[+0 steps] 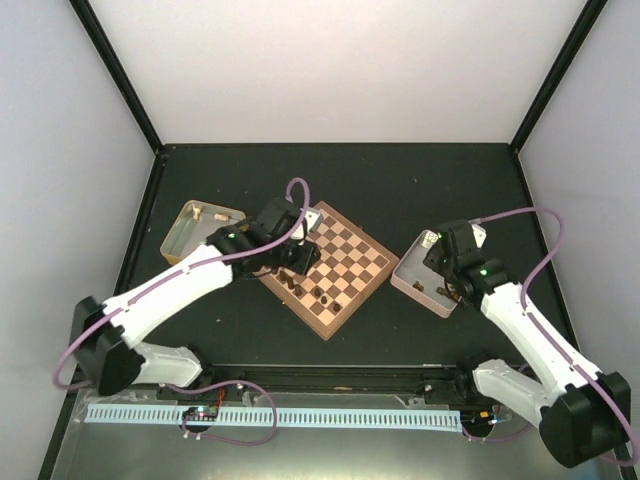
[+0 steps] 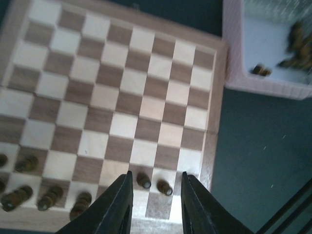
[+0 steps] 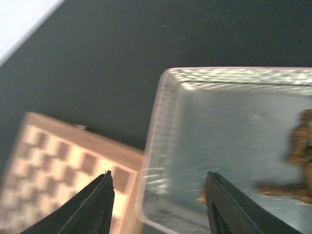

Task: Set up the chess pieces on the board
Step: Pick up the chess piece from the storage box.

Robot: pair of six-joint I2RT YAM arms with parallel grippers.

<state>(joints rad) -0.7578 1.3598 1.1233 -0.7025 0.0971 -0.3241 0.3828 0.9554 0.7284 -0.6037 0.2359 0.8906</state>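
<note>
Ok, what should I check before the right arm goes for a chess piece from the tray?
1. Empty, open right pincer: ok.
2. It hangs over the pink tray: ok.
3. More dark pieces in that tray: ok.
4. Empty, open left pincer: ok.
5. Free squares on the board: ok.
6. The placed pieces standing upright: cannot tell.
</note>
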